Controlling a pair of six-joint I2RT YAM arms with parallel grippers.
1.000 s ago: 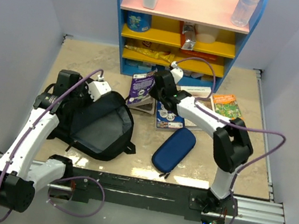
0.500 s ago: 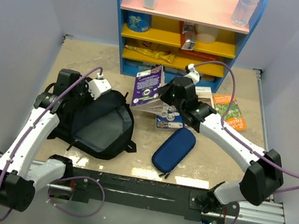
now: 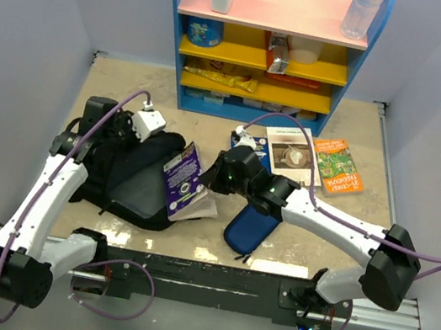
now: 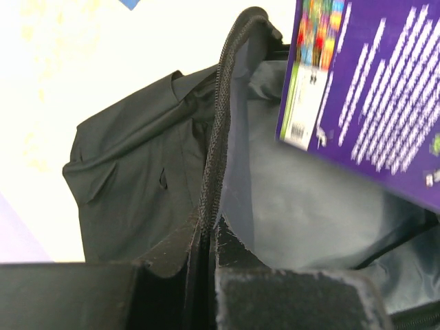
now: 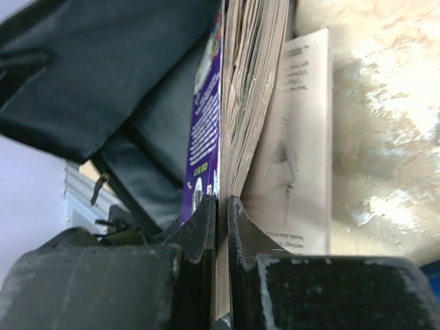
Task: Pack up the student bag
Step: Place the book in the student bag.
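The student bag (image 3: 127,183) is a large black backpack lying open at the left of the table. My left gripper (image 3: 128,133) is shut on the zipper edge (image 4: 214,137) of its opening and holds that edge up. My right gripper (image 3: 211,179) is shut on a purple book (image 3: 183,182) and holds it tilted at the bag's mouth. In the right wrist view the fingers (image 5: 206,220) clamp the book's cover and pages (image 5: 251,89), with the bag's dark lining (image 5: 110,75) at the left. The purple back cover (image 4: 371,89) shows over the bag's inside in the left wrist view.
A dark-blue oval pencil case (image 3: 252,218) lies right of the book. Two more books (image 3: 291,153) (image 3: 340,166) lie at the back right, and another (image 3: 246,142) is partly hidden behind my right arm. A blue and yellow shelf (image 3: 267,45) with bottles and packets stands at the back.
My right arm has carried the purple book from in front of the shelf forward and left, down to the bag's opening. The left gripper has kept its hold on the bag's edge.
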